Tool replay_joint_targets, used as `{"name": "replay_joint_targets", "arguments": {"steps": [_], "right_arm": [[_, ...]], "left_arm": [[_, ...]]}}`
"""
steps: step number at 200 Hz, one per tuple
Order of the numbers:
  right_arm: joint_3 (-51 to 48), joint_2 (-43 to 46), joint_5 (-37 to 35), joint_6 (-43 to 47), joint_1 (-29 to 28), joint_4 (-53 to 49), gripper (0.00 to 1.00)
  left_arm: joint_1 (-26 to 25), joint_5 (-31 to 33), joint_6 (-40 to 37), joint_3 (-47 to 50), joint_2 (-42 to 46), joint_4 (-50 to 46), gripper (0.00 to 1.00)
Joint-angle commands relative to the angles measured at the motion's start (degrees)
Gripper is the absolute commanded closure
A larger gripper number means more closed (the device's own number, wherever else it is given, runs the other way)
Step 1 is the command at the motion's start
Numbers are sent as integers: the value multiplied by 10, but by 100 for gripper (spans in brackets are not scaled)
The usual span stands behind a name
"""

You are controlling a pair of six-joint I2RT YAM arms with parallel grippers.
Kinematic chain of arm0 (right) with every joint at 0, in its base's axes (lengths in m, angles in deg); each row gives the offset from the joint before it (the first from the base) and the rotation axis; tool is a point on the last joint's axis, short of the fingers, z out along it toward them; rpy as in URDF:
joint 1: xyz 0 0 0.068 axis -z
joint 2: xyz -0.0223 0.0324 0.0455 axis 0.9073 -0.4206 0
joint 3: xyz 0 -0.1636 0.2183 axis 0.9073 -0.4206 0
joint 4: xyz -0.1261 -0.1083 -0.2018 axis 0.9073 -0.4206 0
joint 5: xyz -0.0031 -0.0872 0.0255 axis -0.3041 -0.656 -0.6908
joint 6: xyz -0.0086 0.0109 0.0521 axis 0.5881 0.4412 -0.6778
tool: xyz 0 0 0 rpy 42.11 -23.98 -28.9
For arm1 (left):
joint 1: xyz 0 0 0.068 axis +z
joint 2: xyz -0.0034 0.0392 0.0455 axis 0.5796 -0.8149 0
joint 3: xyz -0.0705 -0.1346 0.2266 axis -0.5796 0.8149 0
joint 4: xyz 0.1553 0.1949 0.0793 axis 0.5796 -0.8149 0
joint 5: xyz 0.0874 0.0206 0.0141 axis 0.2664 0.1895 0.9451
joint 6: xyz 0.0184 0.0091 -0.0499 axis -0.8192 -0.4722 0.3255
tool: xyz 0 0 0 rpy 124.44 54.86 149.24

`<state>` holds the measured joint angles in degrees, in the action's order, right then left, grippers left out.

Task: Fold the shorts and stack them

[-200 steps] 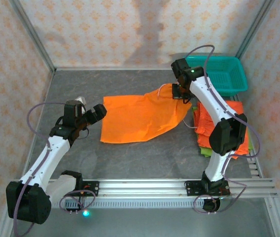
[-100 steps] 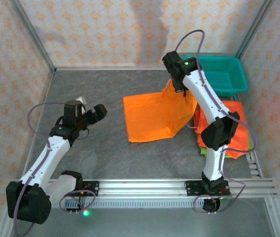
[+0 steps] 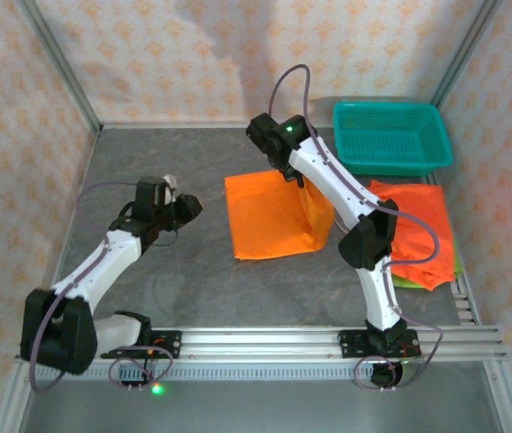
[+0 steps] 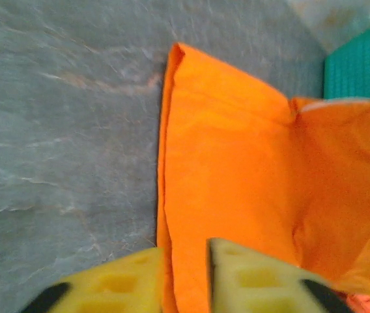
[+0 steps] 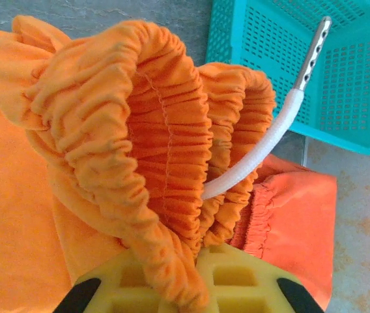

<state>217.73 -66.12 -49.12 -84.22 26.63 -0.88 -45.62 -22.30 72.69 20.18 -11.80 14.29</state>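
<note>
Right gripper clenched on gathered waistband of bright orange cloth shorts, raised to fold over. Left gripper near their left edge; jaws narrow, can't tell if clenched.

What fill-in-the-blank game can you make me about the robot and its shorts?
The right gripper pinches shorts coloured ___.
The teal basket sits in the far ___ corner.
The drawstring poking from the waistband is ___.
Missing words: orange, right, white.
</note>
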Motion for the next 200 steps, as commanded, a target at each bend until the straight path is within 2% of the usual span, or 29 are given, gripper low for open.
{"name": "replay_joint_targets", "arguments": {"steps": [1,5,36,65,127,200], "right_arm": [[25,-11,-13,-23,-9,-22,100],[26,-12,-9,-25,-9,-22,100],[26,-18,9,-42,-10,-19,100],[27,-31,26,-54,-10,-11,100],[30,-57,84,-81,-11,15,100],[32,-79,154,-117,-13,56,100]], "left_arm": [[-29,-31,35,-46,-58,53,97],[-35,-30,38,-52,-72,56,100],[-65,-26,62,-94,-169,76,100],[-82,-4,82,-91,-228,101,100],[-119,22,89,-83,-284,124,100],[-132,47,105,-44,-322,150,100]]}}
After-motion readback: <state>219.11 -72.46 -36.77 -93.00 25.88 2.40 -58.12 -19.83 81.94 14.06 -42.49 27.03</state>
